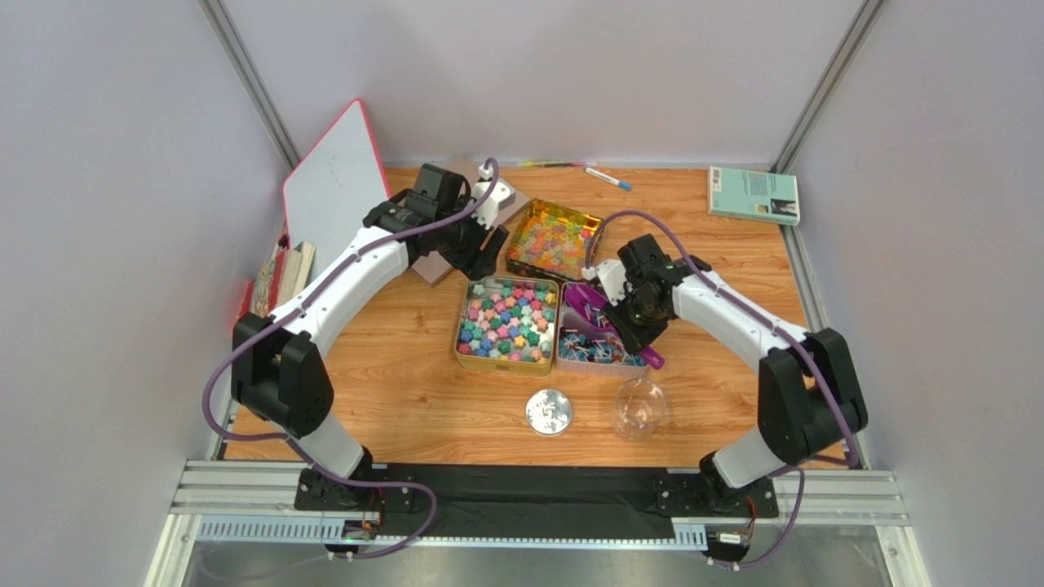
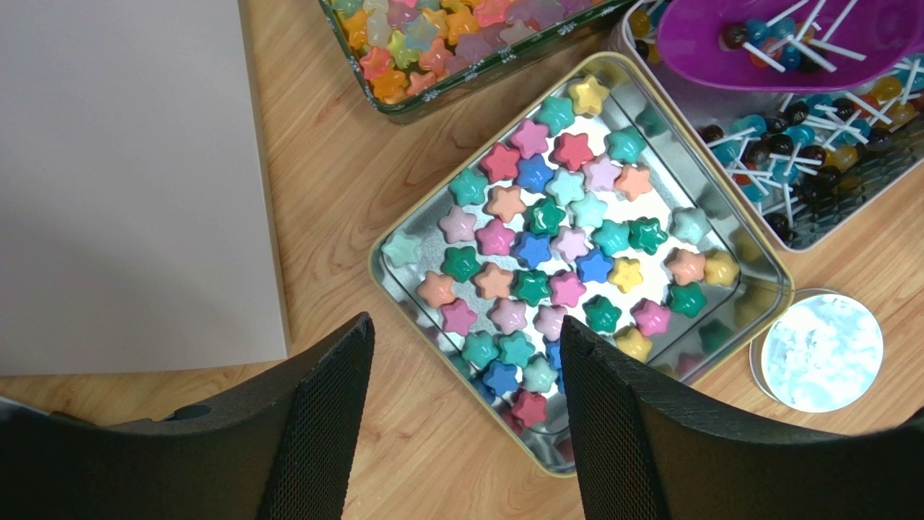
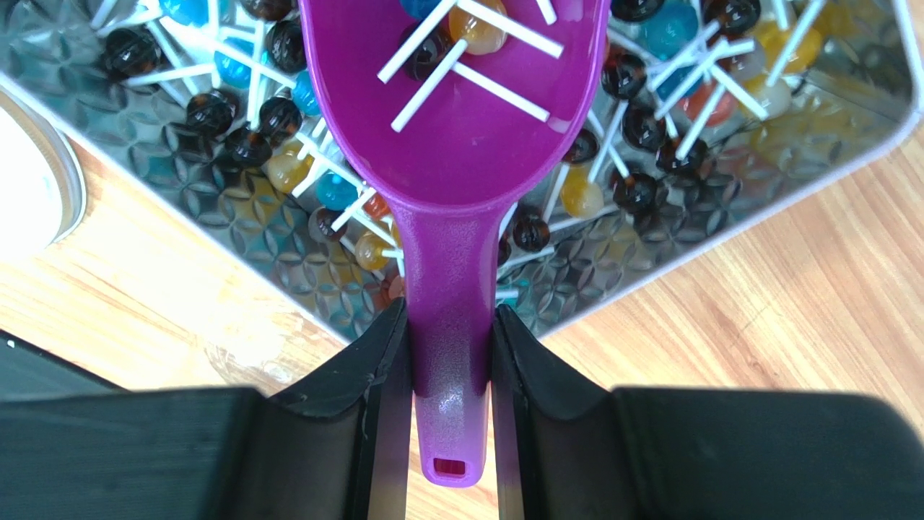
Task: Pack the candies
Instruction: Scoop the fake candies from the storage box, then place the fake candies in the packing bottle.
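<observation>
Purple scoop (image 3: pixel 477 130) of lollipops (image 3: pixel 477 27) over their tin (image 3: pixel 651 233)
My right tool (image 3: pixel 450 325) pinched the scoop handle; my left tool (image 2: pixel 466 325) hung spread above the star candies (image 2: pixel 542 249)

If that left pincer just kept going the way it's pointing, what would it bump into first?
Most likely the star candies in the square tin, near its closest corner, though depth is unclear.

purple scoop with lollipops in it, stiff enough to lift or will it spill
Probably stiff: the purple scoop looks like moulded plastic, gripped by the right hand at its narrow handle. Likely light, with few lollipops in its bowl. Their round heads could roll out if it tilts.
</observation>
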`<state>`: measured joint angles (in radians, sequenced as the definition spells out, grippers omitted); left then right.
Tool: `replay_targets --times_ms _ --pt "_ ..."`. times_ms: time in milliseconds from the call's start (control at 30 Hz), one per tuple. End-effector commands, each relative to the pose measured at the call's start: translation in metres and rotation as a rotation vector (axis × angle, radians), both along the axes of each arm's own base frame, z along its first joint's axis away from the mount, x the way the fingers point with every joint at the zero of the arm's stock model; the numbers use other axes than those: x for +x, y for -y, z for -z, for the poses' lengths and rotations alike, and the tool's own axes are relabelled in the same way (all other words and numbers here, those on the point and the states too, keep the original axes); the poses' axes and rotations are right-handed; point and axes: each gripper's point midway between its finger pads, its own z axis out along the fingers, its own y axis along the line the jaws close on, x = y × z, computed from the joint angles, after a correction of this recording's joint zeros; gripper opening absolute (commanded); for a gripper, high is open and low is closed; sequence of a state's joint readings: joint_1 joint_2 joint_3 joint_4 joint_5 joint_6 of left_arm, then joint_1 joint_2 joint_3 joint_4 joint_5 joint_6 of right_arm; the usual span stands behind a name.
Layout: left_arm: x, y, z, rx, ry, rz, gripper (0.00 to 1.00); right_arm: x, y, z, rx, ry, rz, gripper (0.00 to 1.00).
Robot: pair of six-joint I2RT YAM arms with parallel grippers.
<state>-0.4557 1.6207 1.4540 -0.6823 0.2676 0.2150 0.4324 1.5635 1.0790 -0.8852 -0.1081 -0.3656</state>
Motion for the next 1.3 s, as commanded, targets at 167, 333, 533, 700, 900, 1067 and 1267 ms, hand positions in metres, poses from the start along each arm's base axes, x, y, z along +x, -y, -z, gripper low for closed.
replay_targets --times_ms 167,333,533,700,900,1067,1267 --pt "0.009 -0.001 -0.022 0.013 0.062 0.027 0.7 0.009 0.002 -0.05 0.135 0.244 0.021 0.0" --pt "0.008 -0.007 -0.048 0.01 0.131 0.013 0.7 -0.017 0.026 -0.088 0.08 0.393 -0.261 0.0" --pt "-0.003 -0.005 -0.067 -0.044 0.169 0.024 0.7 -0.056 0.071 -0.091 -0.109 0.404 -0.445 0.0" --pt "-0.019 -0.005 -0.06 -0.094 0.154 0.022 0.7 -0.088 0.107 -0.101 -0.255 0.412 -0.513 0.0" --pt "-0.034 -0.001 -0.046 -0.116 0.136 0.04 0.7 -0.12 0.134 -0.105 -0.346 0.374 -0.54 0.0" --pt "-0.039 0.003 -0.042 -0.123 0.129 0.06 0.7 -0.131 0.15 -0.11 -0.425 0.385 -0.595 0.0" --pt "-0.035 0.011 -0.044 -0.144 0.127 0.055 0.7 -0.128 0.163 -0.123 -0.534 0.396 -0.689 0.0"
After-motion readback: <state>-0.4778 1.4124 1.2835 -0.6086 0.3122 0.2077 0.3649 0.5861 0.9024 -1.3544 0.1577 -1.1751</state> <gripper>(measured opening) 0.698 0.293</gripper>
